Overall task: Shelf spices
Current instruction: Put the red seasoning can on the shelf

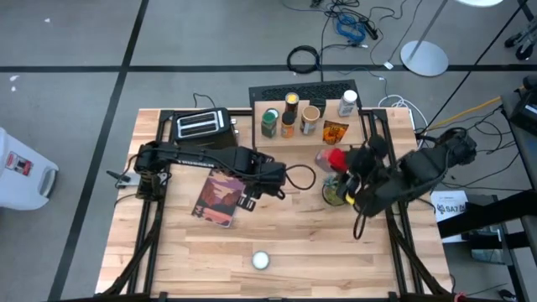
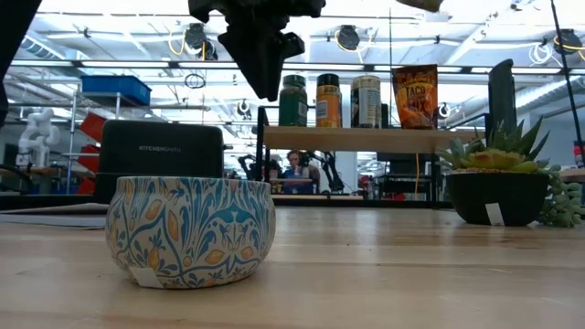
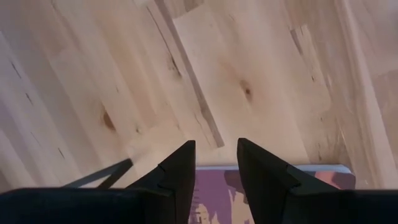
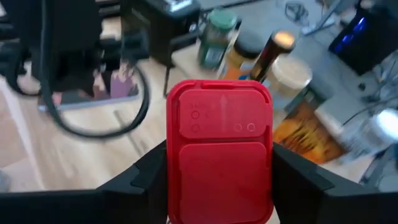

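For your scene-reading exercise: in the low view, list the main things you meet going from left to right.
Patterned tin → green-lidded jar → orange jar → pale jar → taco packet → potted plant.

The jar lid (image 4: 219, 149) between the dark right fingers is bright red. A round tin (image 2: 190, 230) carries blue and yellow leaf patterns on white. The shelf (image 2: 366, 138) top is light wood; its jars have green (image 2: 293, 100), orange (image 2: 328, 100) and, apparently, tan bodies. The book (image 1: 220, 198) is reddish-purple.
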Available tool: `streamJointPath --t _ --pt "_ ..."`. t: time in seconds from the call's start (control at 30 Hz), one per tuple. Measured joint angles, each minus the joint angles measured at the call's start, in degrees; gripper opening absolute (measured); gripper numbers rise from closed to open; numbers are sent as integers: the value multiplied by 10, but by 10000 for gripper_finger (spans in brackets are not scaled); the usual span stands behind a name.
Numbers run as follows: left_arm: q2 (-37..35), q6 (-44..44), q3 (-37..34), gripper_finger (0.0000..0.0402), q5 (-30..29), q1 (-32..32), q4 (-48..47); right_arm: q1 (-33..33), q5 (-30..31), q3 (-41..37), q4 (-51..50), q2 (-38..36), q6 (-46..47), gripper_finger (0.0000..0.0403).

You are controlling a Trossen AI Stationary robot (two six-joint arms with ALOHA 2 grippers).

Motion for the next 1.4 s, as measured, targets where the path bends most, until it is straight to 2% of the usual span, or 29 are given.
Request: streamJointPath --t 0.33,0.67,1.07,1.23,1.4 --pt "0 23 0 128 -4 20 17 -121 -5 152 0 -2 -253 200" --pt "0 39 0 128 -2 45 18 -311 -129 256 -1 -1 -489 200" --pt "0 54 0 128 2 66 17 -566 -309 272 14 12 -700 200" --pt "0 54 0 128 2 73 11 -634 -377 272 20 37 -774 200" --pt "-5 58 0 128 -12 83 12 -664 -425 272 48 59 -810 200"
